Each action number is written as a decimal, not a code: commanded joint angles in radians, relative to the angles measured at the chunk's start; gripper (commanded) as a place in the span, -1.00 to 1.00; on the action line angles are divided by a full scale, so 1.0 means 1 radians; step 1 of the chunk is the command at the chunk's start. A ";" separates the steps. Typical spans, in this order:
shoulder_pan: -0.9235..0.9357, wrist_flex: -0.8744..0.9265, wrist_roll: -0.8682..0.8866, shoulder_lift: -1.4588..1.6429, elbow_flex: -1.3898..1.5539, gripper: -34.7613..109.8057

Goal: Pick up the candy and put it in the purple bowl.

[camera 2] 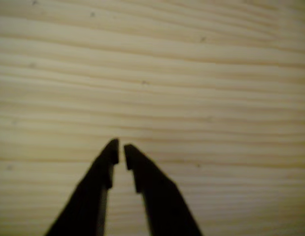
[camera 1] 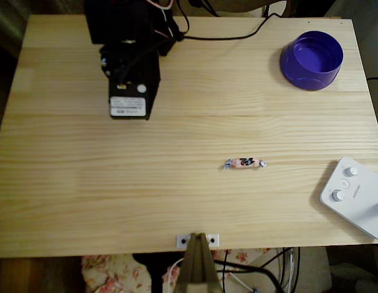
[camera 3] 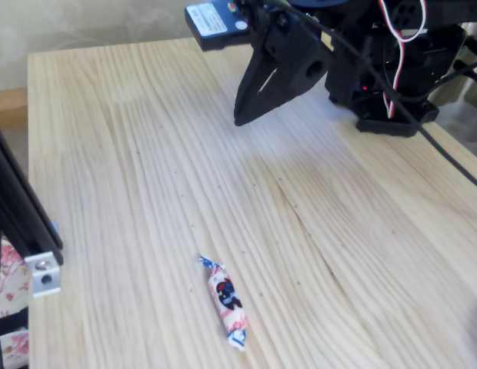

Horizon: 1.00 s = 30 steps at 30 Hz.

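Overhead view: the candy (camera 1: 244, 163) lies on the wooden table (camera 1: 177, 195), well apart from the purple bowl (camera 1: 311, 60) at the top right corner.

Wrist view: the gripper (camera 2: 120, 150) hangs above bare wood, fingers nearly closed, holding nothing.

Fixed view: the candy (camera 3: 225, 300) lies near the front edge, far from the gripper (camera 3: 240, 117).

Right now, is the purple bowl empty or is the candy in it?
Empty. The purple bowl has nothing inside; the candy lies on the wooden table, well apart from it.

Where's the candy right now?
In the overhead view the candy lies on the bare table right of centre, below the purple bowl and left of the white device.
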 commanded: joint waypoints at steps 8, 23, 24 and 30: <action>-0.029 0.094 -0.164 0.015 -0.222 -0.53; -0.301 0.141 -0.161 -0.328 -0.607 -0.53; -0.313 0.123 -0.166 -0.387 -0.643 -0.53; -0.393 0.005 -0.192 -0.730 -0.845 -0.53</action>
